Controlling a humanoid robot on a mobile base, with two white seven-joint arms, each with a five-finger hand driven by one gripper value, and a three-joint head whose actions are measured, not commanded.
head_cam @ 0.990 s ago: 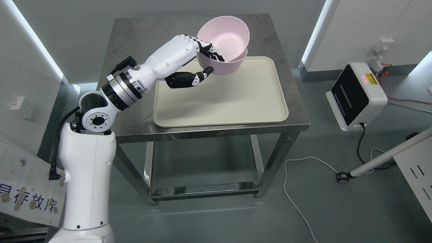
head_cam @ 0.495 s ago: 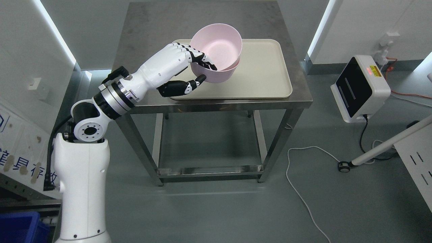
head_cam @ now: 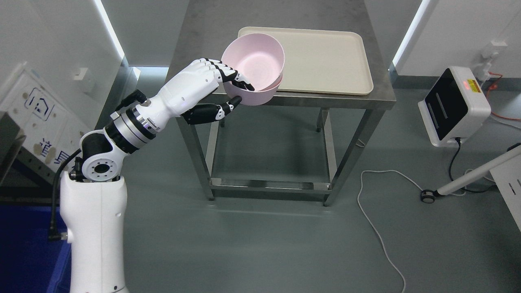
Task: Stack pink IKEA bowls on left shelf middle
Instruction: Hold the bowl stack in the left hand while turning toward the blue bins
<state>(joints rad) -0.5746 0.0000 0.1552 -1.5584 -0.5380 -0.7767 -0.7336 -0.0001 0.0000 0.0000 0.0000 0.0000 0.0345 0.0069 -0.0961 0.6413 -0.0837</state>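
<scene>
Left hand point(head_cam: 228, 91) pinches only the near rim of the nested pink bowls point(head_cam: 254, 67), seemingly two; the upper one could slip out during carrying.

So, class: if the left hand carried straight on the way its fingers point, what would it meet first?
The left hand, gripping the pink bowls, points up-right; beyond them probably comes the beige tray, though depth is unclear.

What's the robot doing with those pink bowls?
The left robot hand is holding two pink bowls, one nested inside the other, with fingers over the rim and the thumb under the side. The bowls are in the air near the front corner of the metal table. The cream tray on the table has nothing on it. No shelf shows.
</scene>
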